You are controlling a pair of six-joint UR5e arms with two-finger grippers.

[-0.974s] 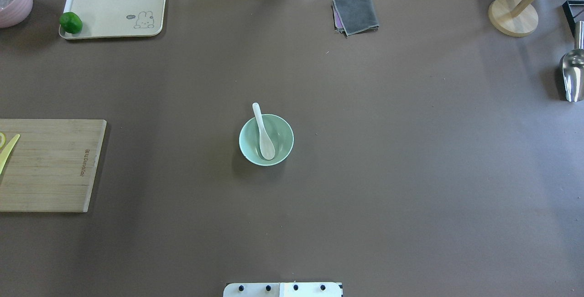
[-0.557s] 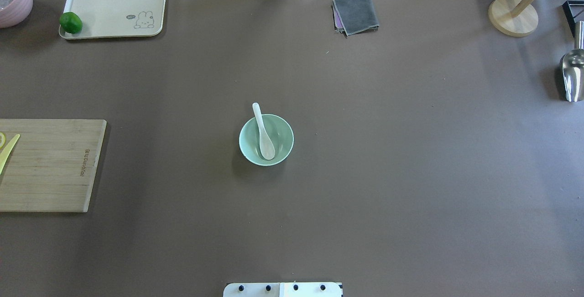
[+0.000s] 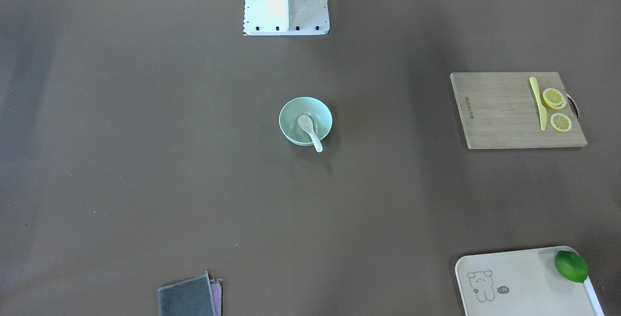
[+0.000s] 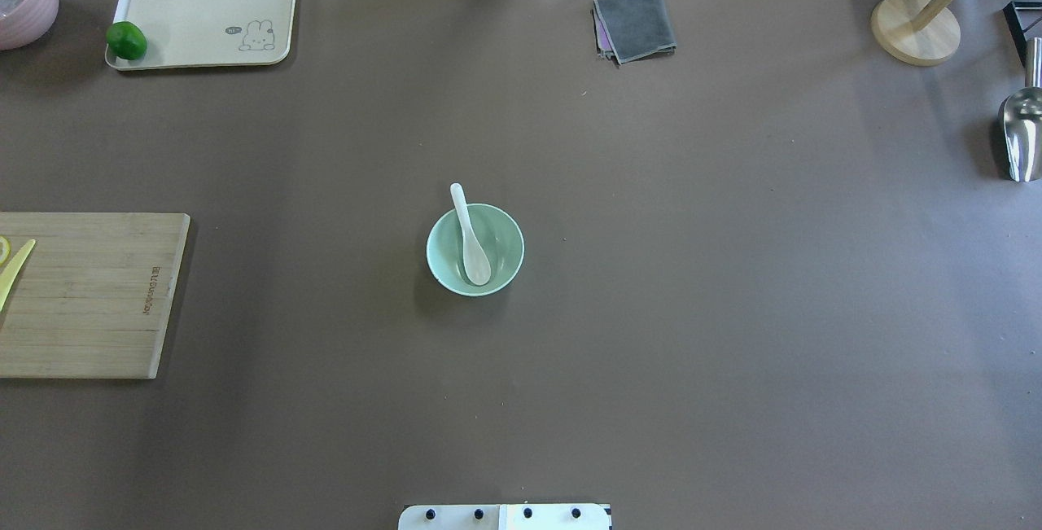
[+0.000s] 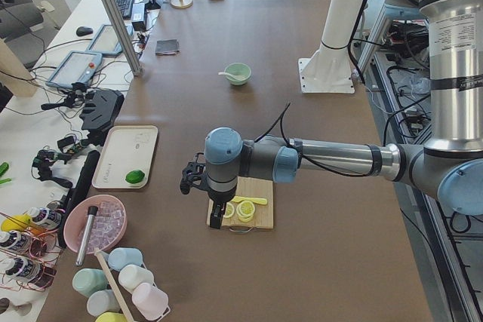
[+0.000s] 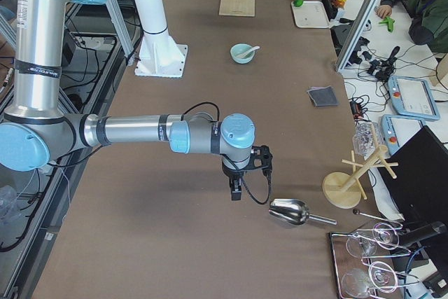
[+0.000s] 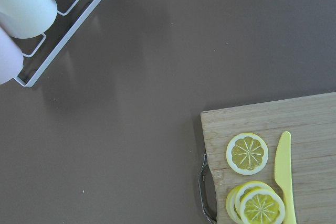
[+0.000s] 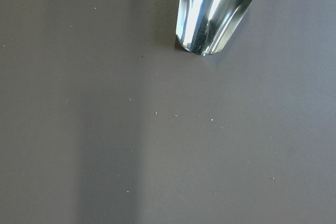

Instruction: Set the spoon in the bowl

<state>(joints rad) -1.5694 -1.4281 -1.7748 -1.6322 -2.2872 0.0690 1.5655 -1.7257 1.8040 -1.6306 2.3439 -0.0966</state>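
The white spoon (image 4: 470,241) lies in the pale mint-green bowl (image 4: 510,249) at the table's middle, scoop inside and handle over the far rim. Both show in the front-facing view, spoon (image 3: 309,131) and bowl (image 3: 290,112). My left gripper (image 5: 219,213) hangs over the cutting board at the table's left end, far from the bowl. My right gripper (image 6: 236,191) hangs over the table's right end beside a metal scoop. Both grippers show only in the side views, so I cannot tell whether they are open or shut.
A wooden cutting board (image 3: 504,112) carries lemon slices (image 3: 553,97) and a yellow knife (image 3: 537,102). A cream tray (image 4: 203,17) holds a lime (image 4: 126,40). A grey cloth (image 4: 635,25), a wooden stand (image 4: 915,28) and a metal scoop (image 4: 1022,135) lie along the far and right edges.
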